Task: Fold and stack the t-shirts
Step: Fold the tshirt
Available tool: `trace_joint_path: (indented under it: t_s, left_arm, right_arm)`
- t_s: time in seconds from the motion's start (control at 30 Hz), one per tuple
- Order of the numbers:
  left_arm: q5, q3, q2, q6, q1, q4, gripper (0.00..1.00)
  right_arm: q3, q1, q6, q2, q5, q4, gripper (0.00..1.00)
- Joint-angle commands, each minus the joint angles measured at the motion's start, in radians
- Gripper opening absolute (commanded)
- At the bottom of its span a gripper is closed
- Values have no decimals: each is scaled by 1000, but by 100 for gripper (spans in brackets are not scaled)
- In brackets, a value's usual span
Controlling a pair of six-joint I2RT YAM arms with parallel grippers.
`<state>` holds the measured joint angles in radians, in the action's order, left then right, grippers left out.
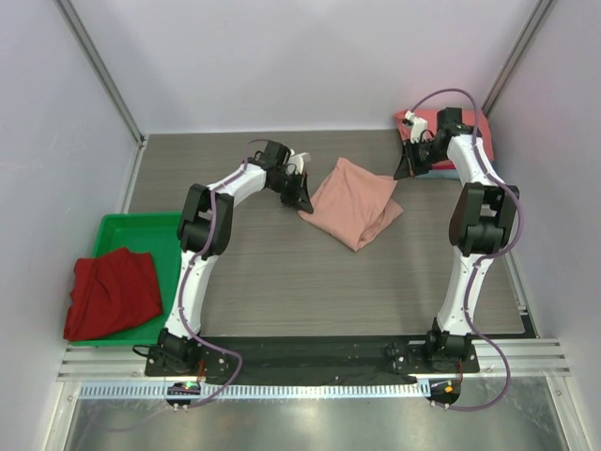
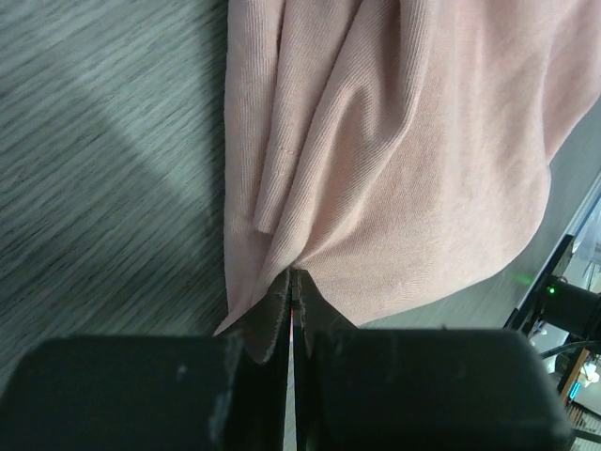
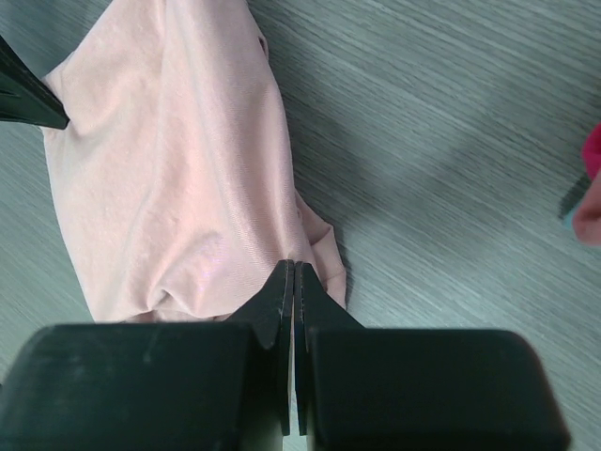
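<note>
A dusty-pink t-shirt lies crumpled in a rough diamond on the table's middle. My left gripper is shut on its left corner; in the left wrist view the cloth bunches into the closed tips. My right gripper is shut at the shirt's right corner, where the cloth runs up to the closed tips. A dark red t-shirt sits heaped in the green tray. A folded coral-red t-shirt lies at the back right, behind the right arm.
The green tray stands at the left table edge beside the left arm. The enclosure walls close in on the left, back and right. The left gripper's fingers show at the top left of the right wrist view.
</note>
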<state>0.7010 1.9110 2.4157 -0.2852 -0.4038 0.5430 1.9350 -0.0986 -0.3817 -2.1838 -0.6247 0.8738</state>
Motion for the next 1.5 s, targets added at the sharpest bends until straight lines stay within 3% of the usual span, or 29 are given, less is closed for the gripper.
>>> trace_joint_path:
  t_s: [0.0,0.33,0.53,0.63,0.7,0.9,1.07,1.47]
  left_arm:
    - [-94,8,25,24,2,6,0]
    - [-101,3,17,29,-1,3,0]
    - [-100,6,13,41,-13,5,0]
    - [-52,16,-9,57,-20,3,0]
    - [-20,28,-42,60,-23,6,1]
    - [72,60,-135,72,-44,6,4]
    - [176,80,-170,70,-84,5,2]
    - [209,0,-173,30,-219,-29,0]
  right_arm:
    - [-10,-18,7,93,29,11,1]
    - [-218,-33,-32,186,82,68,1]
    - [-255,-35,-28,176,124,47,1]
    - [-223,-35,-26,162,221,68,23]
    - [-173,-39,-45,165,238,105,29]
    - [-53,-39,-43,179,87,70,36]
    - [91,-17,-43,12,-200,126,34]
    - [409,140,-14,-266,-337,142,32]
